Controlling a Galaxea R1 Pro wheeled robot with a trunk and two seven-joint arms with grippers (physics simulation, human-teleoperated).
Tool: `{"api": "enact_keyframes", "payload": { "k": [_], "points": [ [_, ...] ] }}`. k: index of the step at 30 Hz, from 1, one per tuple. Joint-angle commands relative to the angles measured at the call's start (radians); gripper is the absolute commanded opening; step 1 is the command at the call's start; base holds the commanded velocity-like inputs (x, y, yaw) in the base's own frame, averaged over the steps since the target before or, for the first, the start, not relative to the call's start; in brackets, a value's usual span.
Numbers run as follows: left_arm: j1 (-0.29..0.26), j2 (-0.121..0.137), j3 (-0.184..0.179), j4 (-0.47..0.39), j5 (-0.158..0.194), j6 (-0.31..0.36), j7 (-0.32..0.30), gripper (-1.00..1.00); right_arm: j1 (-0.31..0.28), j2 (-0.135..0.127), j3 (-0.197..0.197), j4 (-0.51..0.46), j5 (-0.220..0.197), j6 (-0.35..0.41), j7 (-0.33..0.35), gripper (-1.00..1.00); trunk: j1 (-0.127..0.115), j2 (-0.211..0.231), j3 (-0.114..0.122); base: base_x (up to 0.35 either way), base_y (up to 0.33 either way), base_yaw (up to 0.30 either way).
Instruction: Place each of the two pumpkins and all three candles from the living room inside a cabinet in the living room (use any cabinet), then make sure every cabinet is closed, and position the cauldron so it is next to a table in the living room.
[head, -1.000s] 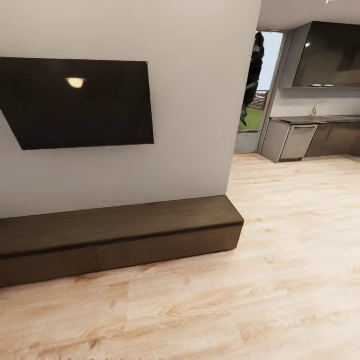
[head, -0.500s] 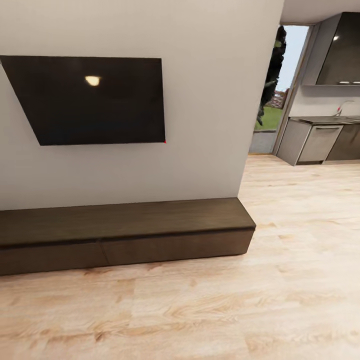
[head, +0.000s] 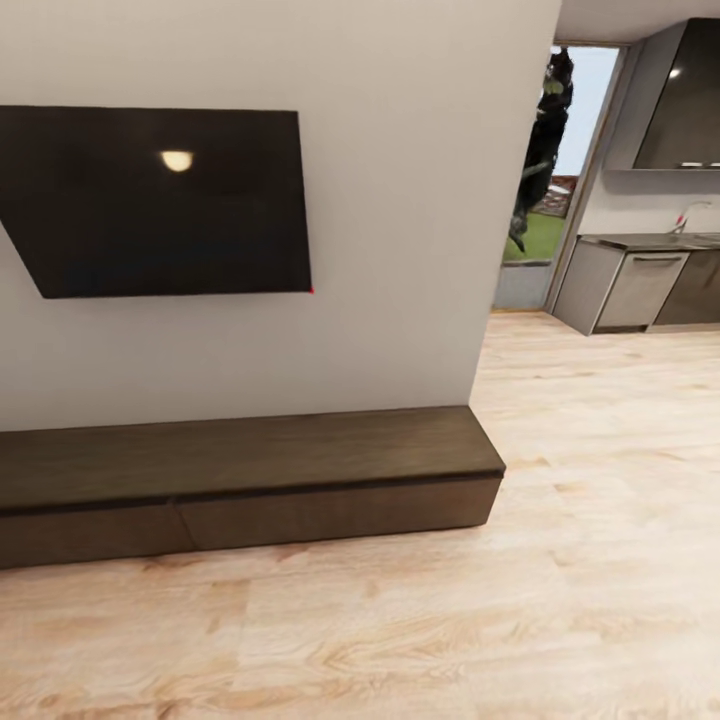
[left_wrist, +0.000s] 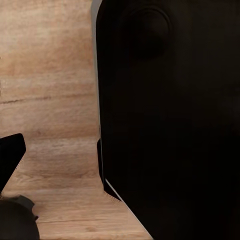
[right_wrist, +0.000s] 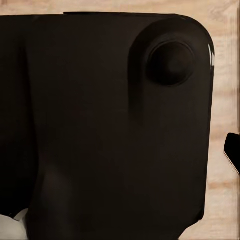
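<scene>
The long, low dark brown cabinet (head: 250, 470) runs along the foot of a pale wall, and its flat fronts are shut. Its right end stops at the wall's corner. The pumpkins, candles, cauldron and table are out of view. In the left wrist view a dark wedge (left_wrist: 10, 155) lies at the edge over the wooden floor, beside the robot's black body (left_wrist: 170, 120). The right wrist view looks onto the same black body (right_wrist: 110, 125). Whether the jaws stand open or shut cannot be made out.
A black TV screen (head: 160, 200) hangs on the wall above the cabinet. Light wooden floor (head: 500, 620) spreads in front and to the right. Past the wall's corner are a glass door (head: 545, 170) and grey kitchen units (head: 650, 280).
Only the camera has swung: the whole scene slid right, then a little back left. The cabinet's fronts stay shut.
</scene>
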Motion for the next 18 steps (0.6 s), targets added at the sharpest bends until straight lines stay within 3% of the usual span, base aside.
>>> {"api": "enact_keyframes", "payload": {
  "k": [1,6,18],
  "points": [
    [0.0,0.001,0.0,0.001,0.0,-0.003,0.0,1.0,0.0,0.0,0.0,0.001,-0.001,-0.004,0.002,1.0,0.0,0.0,-0.001,0.245,-0.03,0.0],
    [0.0,0.001,0.002,-0.001,0.0,-0.003,0.0,1.0,0.0,0.0,0.0,0.0,-0.003,-0.008,0.004,1.0,0.0,0.0,-0.001,0.247,-0.009,0.02],
    [0.0,0.002,0.002,-0.002,0.0,-0.002,-0.002,1.0,0.0,-0.001,0.001,-0.001,-0.003,-0.011,0.005,1.0,0.0,0.0,-0.003,0.247,-0.042,0.246]
  ]
}}
